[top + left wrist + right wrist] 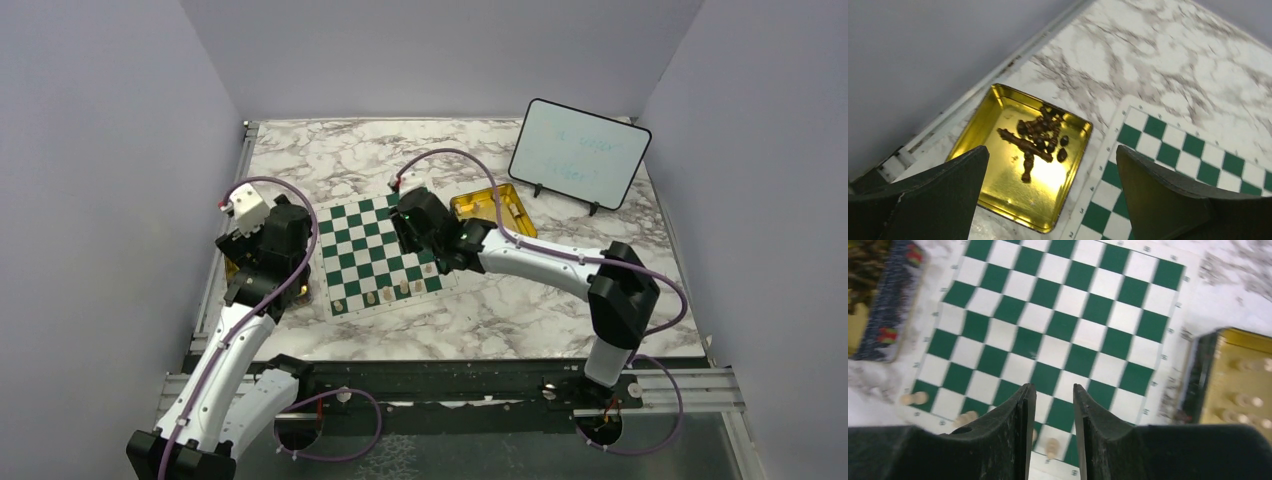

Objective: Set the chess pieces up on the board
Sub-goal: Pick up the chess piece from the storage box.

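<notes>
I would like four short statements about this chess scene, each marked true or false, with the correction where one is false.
1. The left gripper hangs wide open above a gold tin of dark pieces. True.
2. Pieces fill the whole board. False: only a few cream pieces are on it, in its near row.
3. A whiteboard stands at the back right of the table. True.
4. The right gripper grips a dark piece. False: nothing is between its fingers, above the board.
</notes>
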Motion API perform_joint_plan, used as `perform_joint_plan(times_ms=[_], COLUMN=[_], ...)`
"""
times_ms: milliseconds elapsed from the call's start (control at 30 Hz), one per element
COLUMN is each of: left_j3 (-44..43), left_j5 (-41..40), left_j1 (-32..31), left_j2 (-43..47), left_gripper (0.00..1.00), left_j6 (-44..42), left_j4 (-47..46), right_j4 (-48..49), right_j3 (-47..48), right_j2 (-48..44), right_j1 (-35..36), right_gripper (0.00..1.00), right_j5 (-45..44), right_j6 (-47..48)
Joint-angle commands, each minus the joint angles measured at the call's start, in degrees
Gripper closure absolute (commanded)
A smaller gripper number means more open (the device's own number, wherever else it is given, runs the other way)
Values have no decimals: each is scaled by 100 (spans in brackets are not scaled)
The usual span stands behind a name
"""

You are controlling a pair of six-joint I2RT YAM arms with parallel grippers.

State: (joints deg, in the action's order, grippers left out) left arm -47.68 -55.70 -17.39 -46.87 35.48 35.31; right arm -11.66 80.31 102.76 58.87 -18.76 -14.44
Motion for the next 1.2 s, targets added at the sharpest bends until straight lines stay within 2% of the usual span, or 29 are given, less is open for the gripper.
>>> perform_joint_plan(times_ms=[0,167,267,500,667,1167], left_j3=[263,664,858,945,964,947], left_j5=[2612,5136,5701,5699,5614,5097], left_j1=[-37,-37,-44,-128,-159,-169], left_j2=[256,457,460,508,512,543], left_gripper=[1,1,1,1,1,1], left_j6=[-1354,-2194,-2305,-2458,-2450,-2450], left_j4=[-979,-1469,-1698,-1773,-1740,-1642], right_j4=[-32,-135,-140,-106,-79,203], right_j3=[-497,-970,-1235,-1553,-1519,-1504], right_j2=[-472,-862,-1027,-980,-722,-100], right_j1=[-563,-1329,-1761,-2610,-2890,-3108], right_gripper=[63,67,68,69,72,68], right_j5=[-283,-393,-371,20,118,633], right_j6=[182,280,279,355,434,398])
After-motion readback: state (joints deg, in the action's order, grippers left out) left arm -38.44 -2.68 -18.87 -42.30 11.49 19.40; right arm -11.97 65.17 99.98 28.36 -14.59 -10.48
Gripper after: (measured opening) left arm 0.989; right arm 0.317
